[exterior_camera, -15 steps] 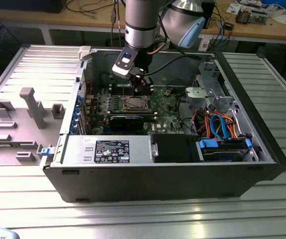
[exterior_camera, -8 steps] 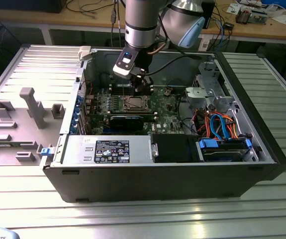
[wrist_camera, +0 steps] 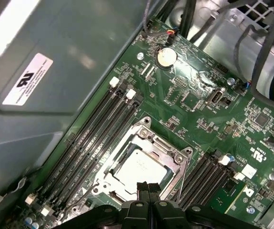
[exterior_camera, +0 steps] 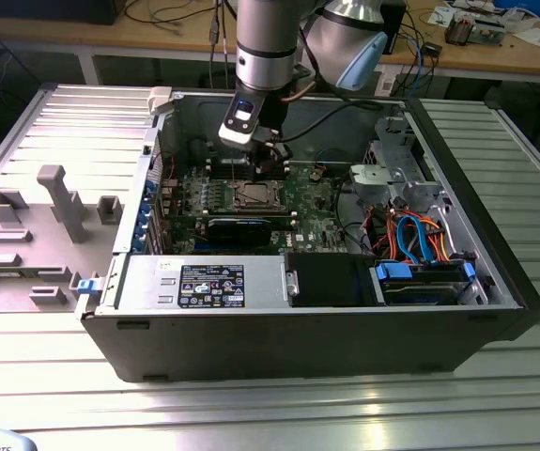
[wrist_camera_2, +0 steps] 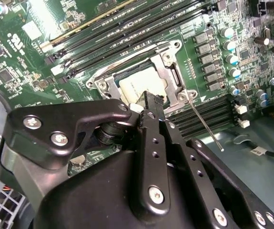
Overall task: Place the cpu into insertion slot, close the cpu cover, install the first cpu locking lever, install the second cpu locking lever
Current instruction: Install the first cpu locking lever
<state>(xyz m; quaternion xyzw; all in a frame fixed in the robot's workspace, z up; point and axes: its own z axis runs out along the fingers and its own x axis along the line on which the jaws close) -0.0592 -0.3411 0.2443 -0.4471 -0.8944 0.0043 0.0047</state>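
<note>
The gripper [wrist_camera: 148, 187] is hanging low over the insertion slot [wrist_camera: 145, 125]. Its two fingers are pressing together with nothing between them, and the tips are pointing down at the edge of the cpu [wrist_camera: 139, 167] nearest them; I cannot tell whether they are touching it. The cpu is lying flat in the slot directly under and just ahead of the fingertips. The cpu cover [wrist_camera: 169, 151] appears to be lying down around it, framing its pale top through the window. In the second wrist view a thin locking lever [wrist_camera_2: 206, 124] is sticking out from the slot's corner beside the gripper [wrist_camera_2: 149, 98], seemingly unlatched. The chip is looking light, rigid and smooth-topped, so it is likely slippery. The contacts beneath it are probably delicate, so any contact is best made gently on its opposite edges or flat on the metal lid. The cover is seeming thin but stiff, better pushed on its frame than on the chip. The lever is looking like springy wire, probably easiest to catch near its free end.
</note>
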